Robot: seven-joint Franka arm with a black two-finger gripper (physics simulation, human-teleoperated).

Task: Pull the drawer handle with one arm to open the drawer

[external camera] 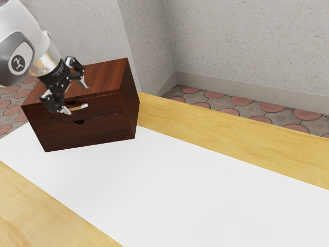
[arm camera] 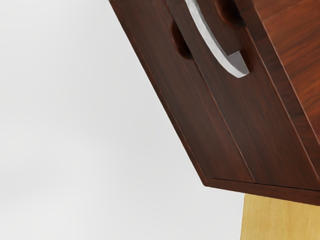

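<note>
The small dark-wood cabinet [external camera: 103, 77] sits at the far corner of the white sheet [external camera: 180, 195] that covers the worktop [external camera: 231, 134], at the exterior view's left. Both drawer fronts look flush with its face, so nothing is open yet. The silver handle [external camera: 77, 107] on the top drawer [external camera: 103, 105] is a curved bar. Its long axis runs level along the drawer front, side to side, and it stands out from the wood toward the open sheet.

The pincer [external camera: 75, 98] hangs right at that front with its fingers spread wide, one above the handle and one low by the handle's end nearest the arm. The bar lies between them but is not pinched. In the wrist view the handle [arm camera: 220, 47] sits just ahead of the hand, above the lower drawer [arm camera: 170, 100].

I judge the next move needs the fingers to press together across the bar's thin side. The pull would then go straight out from the face, over the sheet.
</note>
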